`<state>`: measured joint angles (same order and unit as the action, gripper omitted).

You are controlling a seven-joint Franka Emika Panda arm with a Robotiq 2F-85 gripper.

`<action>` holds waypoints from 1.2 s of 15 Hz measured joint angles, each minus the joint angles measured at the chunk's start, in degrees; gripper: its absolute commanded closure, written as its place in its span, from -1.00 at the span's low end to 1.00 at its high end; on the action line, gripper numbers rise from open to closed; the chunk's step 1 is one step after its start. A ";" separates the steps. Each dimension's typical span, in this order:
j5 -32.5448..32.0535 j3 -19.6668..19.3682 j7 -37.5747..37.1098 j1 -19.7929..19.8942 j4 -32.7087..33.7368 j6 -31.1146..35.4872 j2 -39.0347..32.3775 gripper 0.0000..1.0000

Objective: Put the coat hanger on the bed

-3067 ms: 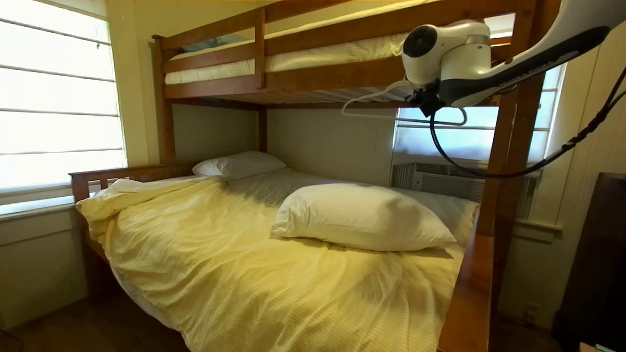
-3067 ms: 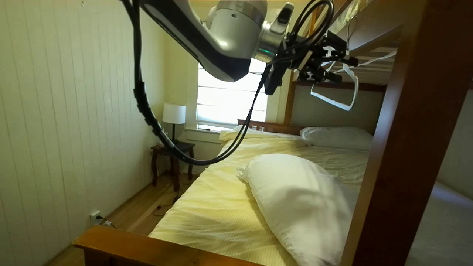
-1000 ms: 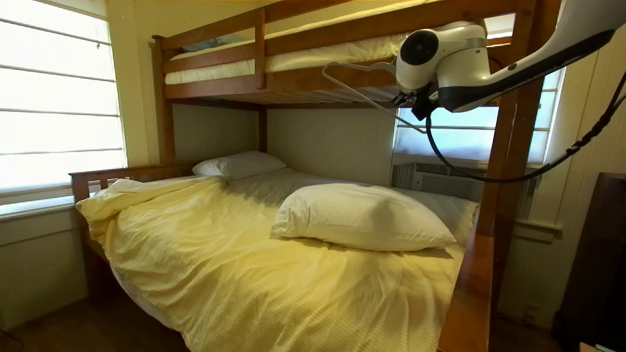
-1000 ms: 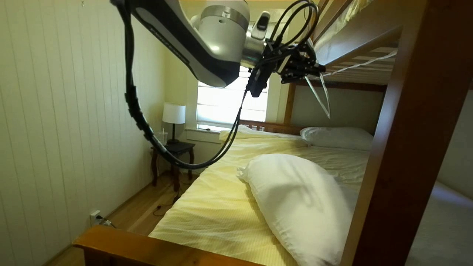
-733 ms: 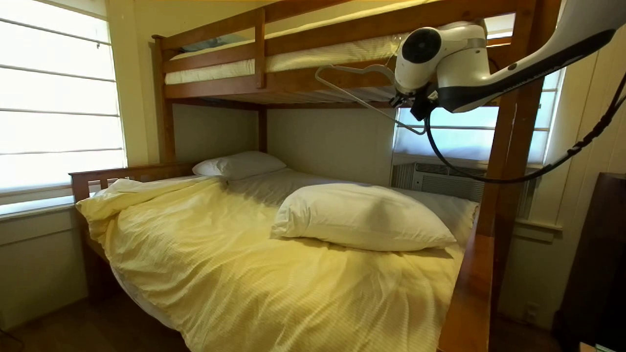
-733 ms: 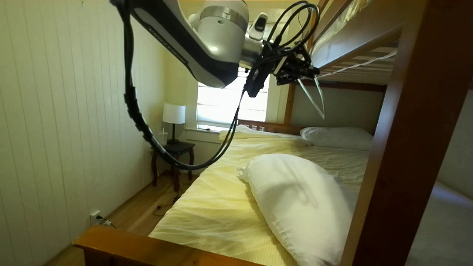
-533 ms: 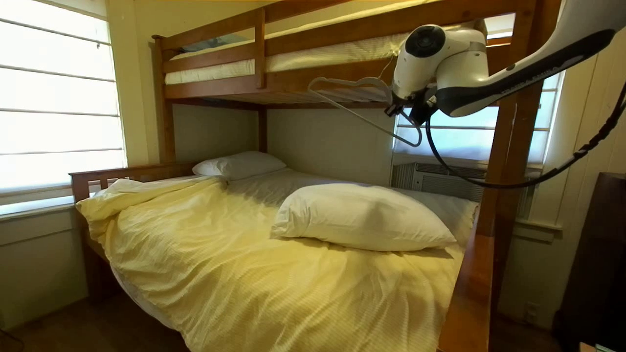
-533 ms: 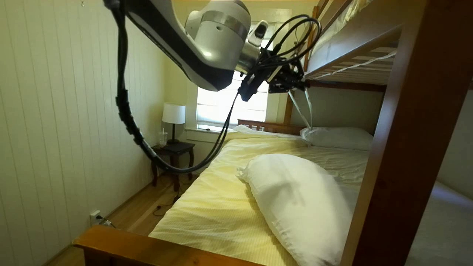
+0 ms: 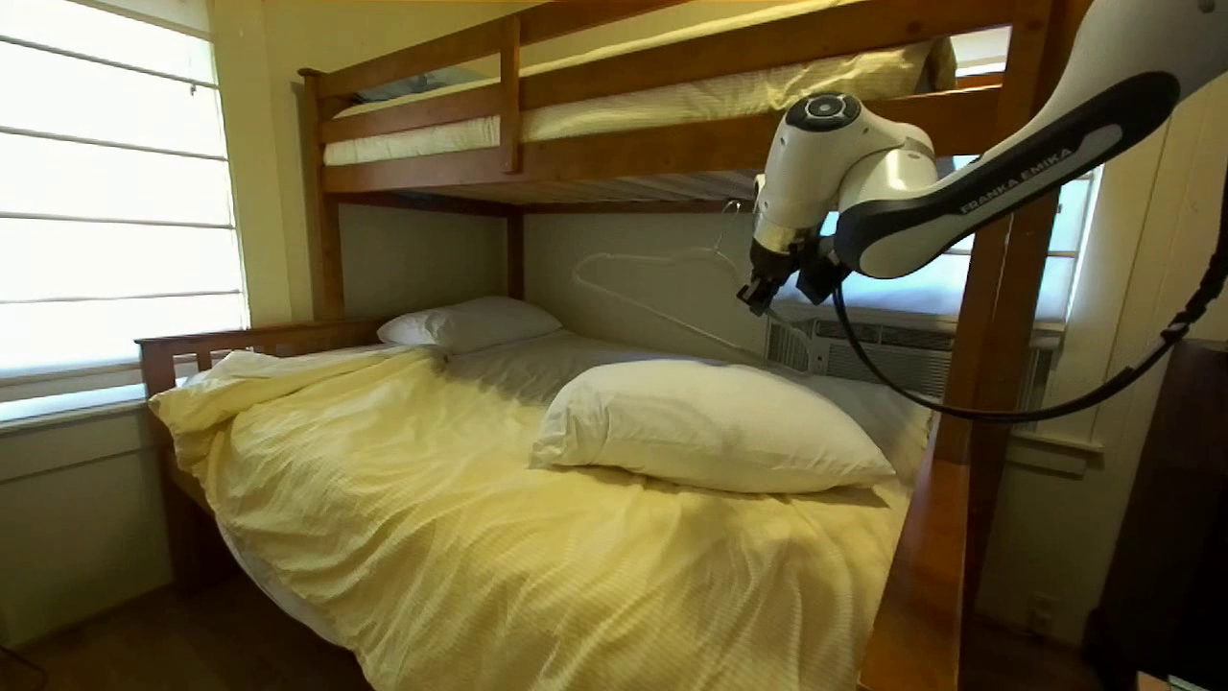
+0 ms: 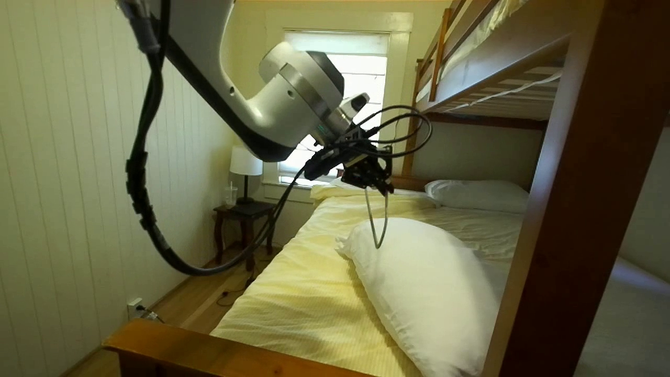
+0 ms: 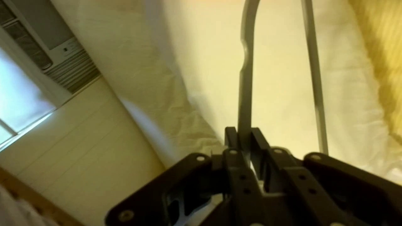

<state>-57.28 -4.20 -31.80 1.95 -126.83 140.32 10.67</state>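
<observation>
One bed (image 9: 403,509), yellow-covered, the receiving surface; spreads at 7 to 8 o'clock of the jaws in an exterior view.

One upper bunk (image 9: 662,154), at 11 o'clock; best kept well away from during the descent.

One robot arm (image 9: 1027,187), entering from 2 o'clock.

One near pillow (image 9: 715,427), white, plump, at 6 o'clock; probably the poorer landing place, as a stiff frame may rock or slide on its hump.

One coat hanger (image 11: 246,84), pale, tilted, aloft above the bed; broad side toward 9 o'clock, low end toward 5. Contact between low end and near pillow: cannot be told.

One pair of jaws, narrow, pinching a single limb of the coat hanger. Step in hand, as judged: lowering, then release. Handling advised: steer toward 7 o'clock, level the frame so the low end does not snag, part the jaws only once most of it rests.
</observation>
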 measured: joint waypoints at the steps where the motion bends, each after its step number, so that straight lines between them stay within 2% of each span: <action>1: 3.23 0.08 2.72 -0.09 -1.03 0.17 -0.34 0.92; 4: 13.18 0.96 10.96 -0.84 -4.16 0.15 -1.20 0.92; 5: 16.57 1.44 13.58 -1.25 -5.05 -0.23 -1.49 0.74; 7: 22.40 2.40 17.75 -2.03 -6.04 -2.56 -1.99 0.74; 8: 23.34 2.64 18.42 -2.20 -6.19 -3.09 -2.11 0.74; 9: 23.71 2.70 18.73 -2.23 -6.24 -3.28 -2.14 0.92; 14: 24.24 3.03 18.94 -2.07 -6.73 -3.01 -2.91 0.93; 18: 23.03 3.65 17.08 -2.01 -8.41 1.47 -7.24 0.93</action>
<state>-34.25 -0.55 -14.73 -0.06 -135.24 141.79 3.43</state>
